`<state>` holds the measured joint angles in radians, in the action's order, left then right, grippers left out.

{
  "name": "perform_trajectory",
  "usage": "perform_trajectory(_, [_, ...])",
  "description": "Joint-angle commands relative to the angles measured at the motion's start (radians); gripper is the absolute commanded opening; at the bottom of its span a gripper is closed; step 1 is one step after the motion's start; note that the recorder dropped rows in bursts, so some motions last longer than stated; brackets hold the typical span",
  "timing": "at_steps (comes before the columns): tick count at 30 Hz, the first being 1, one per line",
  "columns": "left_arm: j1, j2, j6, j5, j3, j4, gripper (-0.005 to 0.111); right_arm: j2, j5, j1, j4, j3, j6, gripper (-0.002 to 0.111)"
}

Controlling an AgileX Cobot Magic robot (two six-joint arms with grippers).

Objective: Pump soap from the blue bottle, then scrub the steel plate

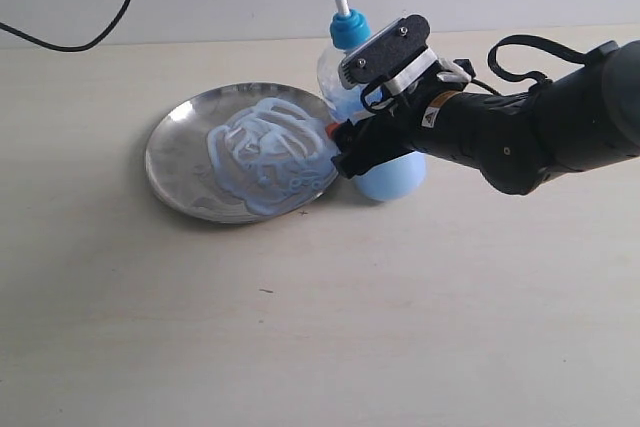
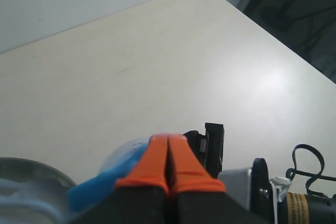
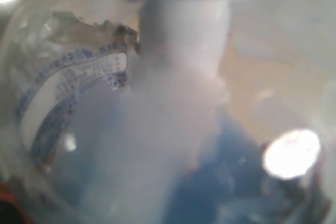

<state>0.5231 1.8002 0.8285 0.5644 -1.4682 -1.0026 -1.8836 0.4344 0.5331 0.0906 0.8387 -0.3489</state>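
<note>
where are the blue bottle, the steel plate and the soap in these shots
blue bottle (image 1: 350, 29), exterior view, on the blue collar below the pump head
steel plate (image 1: 172, 152), exterior view, on bare metal near its left rim
soap (image 1: 268, 152), exterior view, in the middle of the pale blue swirls

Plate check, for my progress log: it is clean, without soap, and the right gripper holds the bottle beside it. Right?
Not quite. The exterior view shows the plate smeared with pale blue soap, not clean. The right gripper does hold the bottle beside it.
</note>
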Motion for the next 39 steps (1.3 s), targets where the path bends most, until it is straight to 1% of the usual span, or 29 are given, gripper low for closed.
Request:
perform_trajectory(1, [0.005, 0.048, 0.001, 0.075, 0.013, 0.028, 0.000, 0.022, 0.113, 0.000, -0.022, 0.018, -0.016, 0.000])
perform_trajectory(7, [0.005, 0.073, 0.001, 0.108, 0.013, 0.032, 0.000, 0.022, 0.113, 0.000, -0.030, 0.018, -0.016, 0.000])
perform_trajectory(14, [0.014, 0.077, -0.004, 0.110, 0.013, 0.054, 0.000, 0.022, 0.113, 0.000, -0.030, 0.018, -0.016, 0.000])
perform_trajectory(18, [0.029, 0.077, -0.046, 0.105, 0.013, 0.099, 0.000, 0.022, 0.113, 0.000, -0.030, 0.018, -0.016, 0.000])
perform_trajectory(25, [0.029, 0.078, -0.078, 0.103, 0.013, 0.112, 0.000, 0.022, 0.115, 0.000, -0.029, 0.018, -0.016, 0.000])
perform_trajectory(29, [0.029, 0.088, -0.114, 0.097, 0.013, 0.148, 0.000, 0.022, 0.115, 0.000, -0.029, 0.018, -0.016, 0.000])
perform_trajectory(39, [0.056, 0.112, -0.133, 0.091, 0.015, 0.155, 0.000, 0.022, 0.117, 0.000, -0.029, 0.018, -0.016, 0.000])
